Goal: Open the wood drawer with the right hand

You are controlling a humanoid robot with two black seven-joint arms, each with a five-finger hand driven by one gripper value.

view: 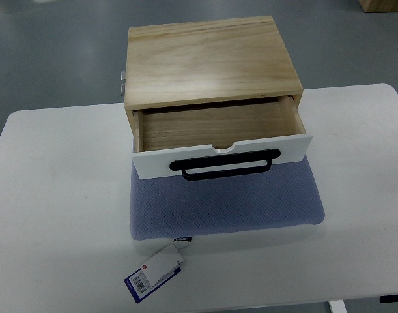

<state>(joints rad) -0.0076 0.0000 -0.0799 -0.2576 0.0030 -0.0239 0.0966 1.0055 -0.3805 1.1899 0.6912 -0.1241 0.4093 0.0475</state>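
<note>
A light wood drawer box (208, 59) stands at the back of a white table (55, 195). Its drawer (218, 127) is pulled out toward me and shows an empty wooden inside. The drawer has a white front panel (153, 163) with a black bar handle (225, 163). The box rests on a blue-grey padded mat (225, 205). No robot hand or arm shows in the top view.
A white and blue tag (153, 274) hangs from the mat's front edge on the table. A small metal fitting (122, 81) sticks out at the box's left side. Grey floor lies beyond the table's far edge.
</note>
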